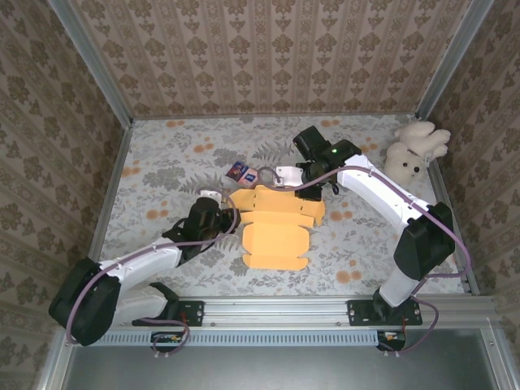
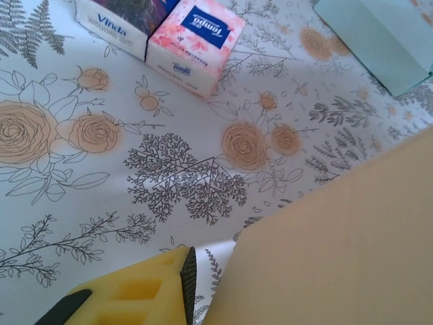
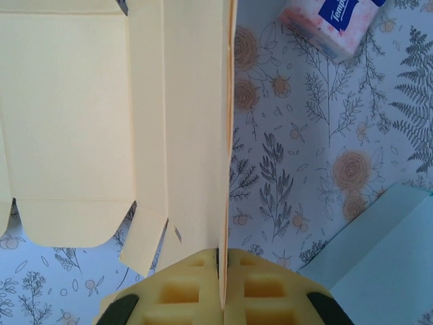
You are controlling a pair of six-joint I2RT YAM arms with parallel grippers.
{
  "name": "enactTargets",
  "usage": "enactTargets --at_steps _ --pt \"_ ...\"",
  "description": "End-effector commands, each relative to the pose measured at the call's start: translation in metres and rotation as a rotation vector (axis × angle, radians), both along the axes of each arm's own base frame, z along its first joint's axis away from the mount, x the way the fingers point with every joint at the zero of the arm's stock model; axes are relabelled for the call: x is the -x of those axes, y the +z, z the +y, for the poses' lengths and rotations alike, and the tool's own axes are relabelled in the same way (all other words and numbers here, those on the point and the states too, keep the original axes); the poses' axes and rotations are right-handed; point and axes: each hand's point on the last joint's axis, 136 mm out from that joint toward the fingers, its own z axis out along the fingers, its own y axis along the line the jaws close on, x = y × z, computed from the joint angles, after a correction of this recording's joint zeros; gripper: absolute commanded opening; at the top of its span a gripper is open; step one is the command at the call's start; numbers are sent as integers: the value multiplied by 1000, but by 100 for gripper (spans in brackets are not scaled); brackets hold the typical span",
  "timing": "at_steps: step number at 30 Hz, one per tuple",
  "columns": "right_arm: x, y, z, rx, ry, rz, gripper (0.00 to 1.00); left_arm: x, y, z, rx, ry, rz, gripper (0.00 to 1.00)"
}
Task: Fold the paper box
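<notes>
Currently the orange-yellow die-cut paper box blank (image 1: 276, 231) lies mostly flat in the middle of the floral-print surface (image 1: 162, 154). My right jaws are closed on a flap at the blank's 12 o'clock edge; in the right wrist view the thin sheet runs edge-on between the yellow foam pads (image 3: 176, 292). My left jaws sit at the blank's 9 o'clock side, one yellow finger (image 2: 135, 294) just beside a raised panel. Whether they grip it I cannot tell.

My worry is the pinch. The paper looks thin, smooth and matt, scored along straight creases, with rounded tabs and small slits. A pull off the crease line could tear a slit or bend a panel where no fold belongs. The printed surface looks slick to me, so the blank may slide rather than hinge if its left side is not pinned. Two soft, plastic-wrapped tissue packs (image 1: 241, 172) at 11 o'clock and a pale teal box-shaped object (image 3: 379, 264) lie near and could snag a swinging flap.
</notes>
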Motion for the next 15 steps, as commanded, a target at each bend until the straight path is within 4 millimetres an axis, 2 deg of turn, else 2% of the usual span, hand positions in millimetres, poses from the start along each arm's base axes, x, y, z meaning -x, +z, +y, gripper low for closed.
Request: enactTargets --at_steps 1,7,15 --pt "8 5 3 -39 14 17 0 -7 2 -3 17 17 -5 30" --pt "6 5 5 -60 1 12 0 -5 -3 -17 52 -27 16 30" --pt "2 5 11 -102 -24 10 0 4 11 -52 157 -136 18 46"
